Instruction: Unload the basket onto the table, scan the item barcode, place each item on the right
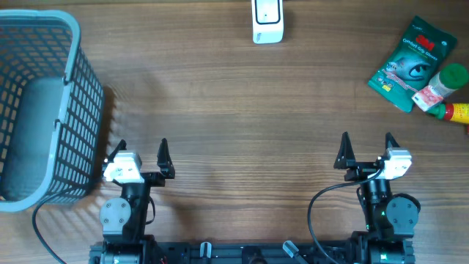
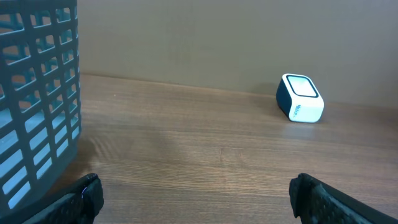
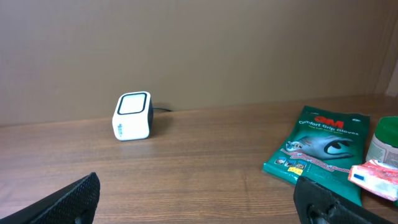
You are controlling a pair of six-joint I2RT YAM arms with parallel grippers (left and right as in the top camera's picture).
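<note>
A white barcode scanner (image 1: 267,20) with a dark back stands at the far middle of the table, seen also as the scanner (image 2: 300,98) and the scanner (image 3: 133,116) in the wrist views. Items lie at the far right: a green 3M glove packet (image 1: 410,62) (image 3: 320,149), a green-lidded jar (image 1: 447,82) (image 3: 385,140) and a small red-and-white pack (image 3: 373,174). My left gripper (image 1: 142,147) (image 2: 198,193) hangs open near the front left, with nothing in it. My right gripper (image 1: 367,141) (image 3: 199,196) is open and empty near the front right, short of the packet.
A grey plastic basket (image 1: 73,95) (image 2: 37,93) stands at the left edge, close beside the left gripper. A red-and-yellow bottle (image 1: 456,112) lies at the right edge. The scanner's cable runs off behind it. Bare wooden tabletop (image 1: 249,110) lies between the grippers and the scanner.
</note>
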